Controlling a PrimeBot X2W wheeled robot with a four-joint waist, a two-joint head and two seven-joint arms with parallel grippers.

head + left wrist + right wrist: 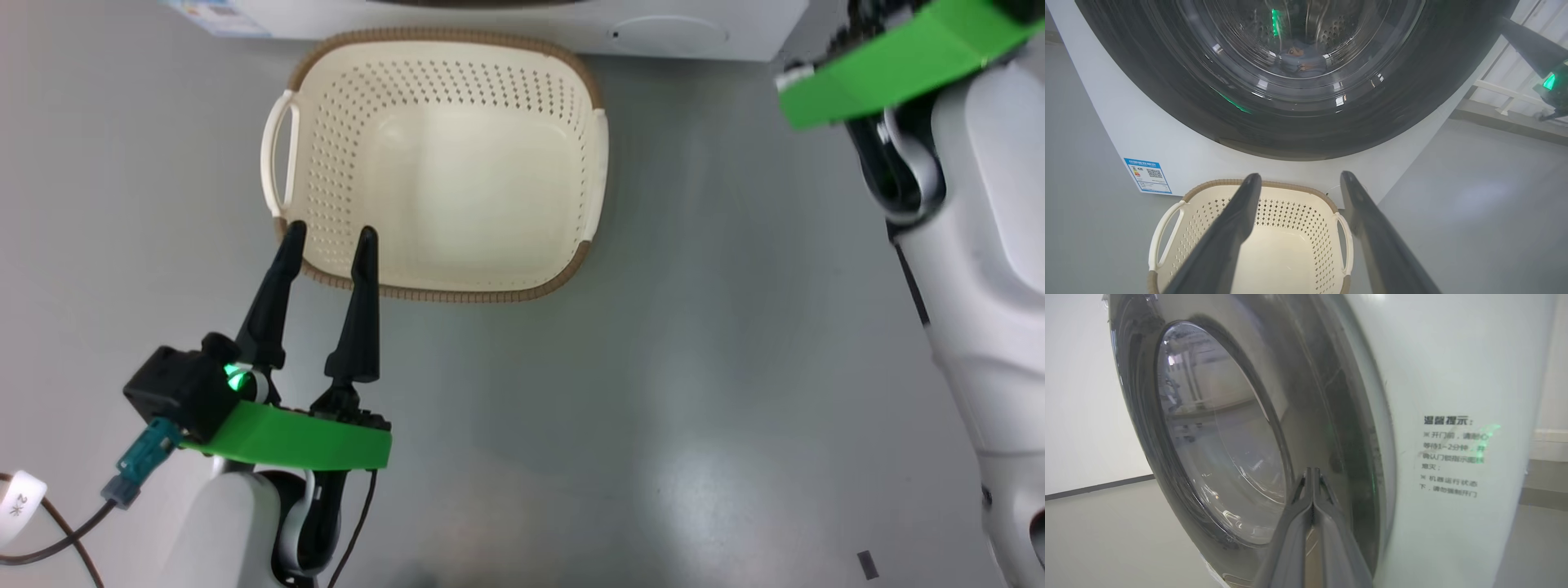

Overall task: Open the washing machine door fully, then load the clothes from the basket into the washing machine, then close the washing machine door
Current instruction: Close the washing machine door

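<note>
We log bright, even overhead light in head view; pale glare patch on floor point(718, 490) toward lower right, faint soft shadow right of basket point(445, 37). Left wrist view: we see white highlights and green glint on glossy washing machine door point(1298, 139), straight edges bowed by wide lens. Right wrist view soft overall; green glow on washing machine point(1453, 375) side, room mirrored in glass.
</note>
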